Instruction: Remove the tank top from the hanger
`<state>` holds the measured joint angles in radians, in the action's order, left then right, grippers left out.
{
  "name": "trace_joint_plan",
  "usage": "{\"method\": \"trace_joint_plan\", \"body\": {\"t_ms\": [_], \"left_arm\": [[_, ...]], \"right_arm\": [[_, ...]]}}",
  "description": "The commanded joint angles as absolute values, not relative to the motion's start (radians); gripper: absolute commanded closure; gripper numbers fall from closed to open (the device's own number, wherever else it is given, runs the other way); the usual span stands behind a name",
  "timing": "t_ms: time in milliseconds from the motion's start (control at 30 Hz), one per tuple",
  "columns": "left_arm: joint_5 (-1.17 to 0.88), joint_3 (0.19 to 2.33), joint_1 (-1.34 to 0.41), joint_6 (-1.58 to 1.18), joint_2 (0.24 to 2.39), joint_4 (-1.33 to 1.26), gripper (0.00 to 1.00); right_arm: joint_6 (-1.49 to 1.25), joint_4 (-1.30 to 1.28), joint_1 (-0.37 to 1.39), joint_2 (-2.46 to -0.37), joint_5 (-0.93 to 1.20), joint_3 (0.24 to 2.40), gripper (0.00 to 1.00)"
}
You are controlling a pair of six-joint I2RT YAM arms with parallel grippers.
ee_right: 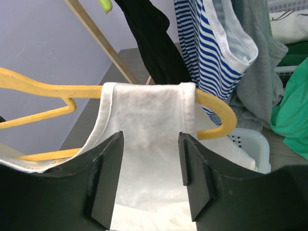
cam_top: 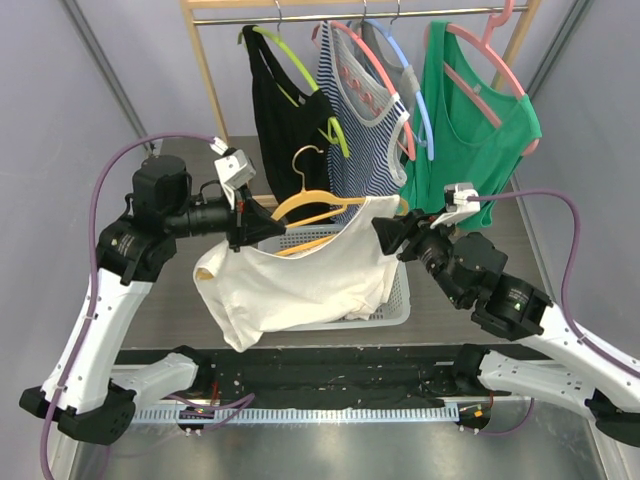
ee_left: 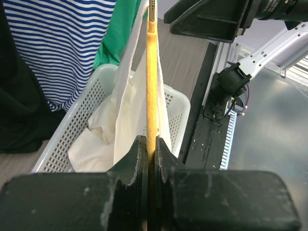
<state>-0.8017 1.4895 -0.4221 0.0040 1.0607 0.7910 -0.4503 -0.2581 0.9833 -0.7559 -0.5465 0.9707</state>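
The left tool [ee_left: 150, 144] pinched the yellow hanger [ee_left: 151, 86], while the right tool [ee_right: 150, 139] stood spread, facing the white tank top [ee_right: 144, 110] draped over the hanger's arm.

Close behind the yellow hanger [cam_top: 312, 204], hanging tops [cam_top: 362, 130]; just below, the basket [cam_top: 398, 298]
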Motion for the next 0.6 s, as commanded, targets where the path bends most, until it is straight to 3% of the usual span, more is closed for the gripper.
{"method": "trace_joint_plan", "body": {"t_ms": [0, 167, 567], "left_arm": [[-0.804, 1.532, -0.44, 0.041, 1.046, 0.769, 1.0], [-0.805, 1.542, -0.44, 0.051, 1.042, 0.769, 1.0], [-0.825, 1.562, -0.442, 0.046, 1.026, 0.776, 1.0]], "right_arm": [[-0.469, -0.221, 0.982, -0.787, -0.517, 0.982, 0.35], [-0.477, -0.215, 0.982, -0.813, -0.508, 0.983, 0.21], [-0.428, -0.232, 0.979, -0.789, -0.581, 0.979, 0.23]]}}
